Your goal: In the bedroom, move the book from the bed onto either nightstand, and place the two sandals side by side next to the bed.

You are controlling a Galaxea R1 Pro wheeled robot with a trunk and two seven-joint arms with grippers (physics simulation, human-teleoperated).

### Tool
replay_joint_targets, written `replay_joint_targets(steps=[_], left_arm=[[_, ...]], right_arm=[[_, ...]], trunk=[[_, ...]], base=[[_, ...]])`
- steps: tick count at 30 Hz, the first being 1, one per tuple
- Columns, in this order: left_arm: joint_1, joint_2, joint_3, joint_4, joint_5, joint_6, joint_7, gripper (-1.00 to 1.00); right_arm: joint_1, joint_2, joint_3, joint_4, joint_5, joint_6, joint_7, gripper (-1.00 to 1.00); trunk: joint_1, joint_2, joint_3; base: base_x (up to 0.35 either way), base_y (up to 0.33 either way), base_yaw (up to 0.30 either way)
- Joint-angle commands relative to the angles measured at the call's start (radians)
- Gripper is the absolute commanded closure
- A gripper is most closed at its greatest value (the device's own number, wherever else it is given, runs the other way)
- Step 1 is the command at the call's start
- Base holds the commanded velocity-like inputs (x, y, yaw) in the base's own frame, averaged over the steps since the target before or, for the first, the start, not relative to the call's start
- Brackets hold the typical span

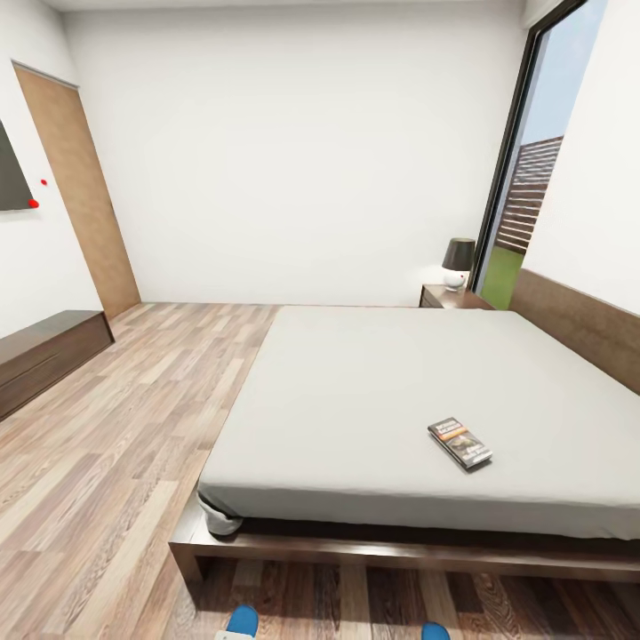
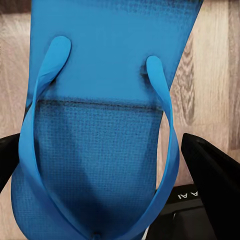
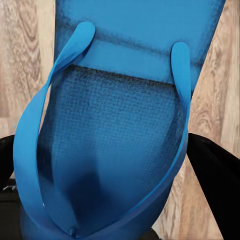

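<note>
The book [image 1: 460, 443], a thin dark paperback with an orange band, lies flat on the grey mattress of the bed [image 1: 373, 391], toward its near right side. A nightstand [image 1: 452, 298] stands beyond the bed's far corner by the headboard. In the left wrist view one blue sandal [image 2: 100, 125] lies strap-up between the black fingers [image 2: 215, 175] of my left gripper [image 2: 120, 165], which is shut on it. My right gripper [image 3: 120, 170] holds the other sandal [image 3: 125, 125] the same way. The tips of both sandals [image 1: 242, 620] [image 1: 434, 631] peek in at the head view's lower edge, just short of the bed's near side.
A dark-shaded lamp [image 1: 458, 260] stands on the nightstand. A long dark dresser [image 1: 44, 354] lines the left wall, with a wooden door [image 1: 84, 204] beyond it. A tall window [image 1: 524, 204] is on the right. Open plank floor [image 1: 124, 444] lies left of the bed.
</note>
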Motion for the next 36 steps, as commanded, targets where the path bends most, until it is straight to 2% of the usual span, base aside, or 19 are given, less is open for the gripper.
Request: replay_joint_targets(steps=[1,3,5,7,10,14,20,27,32,35,36], left_arm=[[0.0,-0.001,0.009,-0.003,-0.011,0.006,-0.006,1.0],[0.0,-0.001,0.009,-0.003,-0.011,0.006,-0.005,1.0],[0.0,-0.001,0.009,-0.003,-0.011,0.005,-0.005,1.0],[0.0,0.0,0.009,-0.002,-0.011,0.005,-0.005,1.0],[0.0,0.001,0.009,-0.002,-0.011,0.005,-0.005,1.0],[0.0,0.001,0.009,-0.001,-0.011,0.005,-0.005,1.0],[0.0,0.001,0.009,-0.001,-0.011,0.005,-0.005,1.0],[0.0,0.001,0.009,-0.001,-0.011,0.005,-0.004,1.0],[0.0,0.001,0.009,-0.001,-0.011,0.005,-0.003,1.0],[0.0,0.001,0.009,-0.001,-0.011,0.005,-0.003,1.0],[0.0,0.001,0.009,-0.001,-0.011,0.005,-0.003,1.0]], right_arm=[[0.0,-0.001,0.009,-0.001,-0.011,0.005,-0.026,1.0],[0.0,0.001,0.009,0.001,-0.011,0.005,-0.059,1.0],[0.0,0.004,0.008,0.006,-0.013,0.006,-0.148,1.0],[0.0,0.006,0.007,0.009,-0.014,0.007,-0.198,1.0],[0.0,0.007,0.004,0.011,-0.015,0.023,-0.224,1.0],[0.0,0.006,-0.03,0.012,-0.014,0.107,-0.245,1.0],[0.0,0.005,-0.064,0.012,-0.013,0.148,-0.257,1.0],[0.0,0.012,-0.069,0.012,-0.014,0.156,-0.35,1.0],[0.0,0.012,-0.068,0.012,-0.012,0.165,-0.364,1.0],[0.0,0.013,-0.066,0.012,-0.011,0.168,-0.404,1.0],[0.0,0.014,-0.065,0.013,-0.011,0.168,-0.438,1.0]], trunk=[[0.0,-0.001,-0.001],[0.0,-0.001,-0.001],[0.0,-0.001,-0.001],[0.0,-0.001,-0.001],[0.0,-0.001,-0.001],[0.0,-0.001,-0.001],[0.0,-0.001,-0.001],[0.0,-0.001,-0.001],[0.0,-0.001,-0.001],[0.0,-0.001,-0.001],[0.0,-0.001,-0.001]], base=[[0.0,0.0,0.0],[0.0,0.0,0.0],[0.0,0.0,0.0],[0.0,0.0,0.0],[0.0,0.0,0.0],[0.0,0.0,0.0],[0.0,0.0,0.0],[0.0,0.0,0.0],[0.0,0.0,0.0],[0.0,0.0,0.0],[0.0,0.0,0.0]])
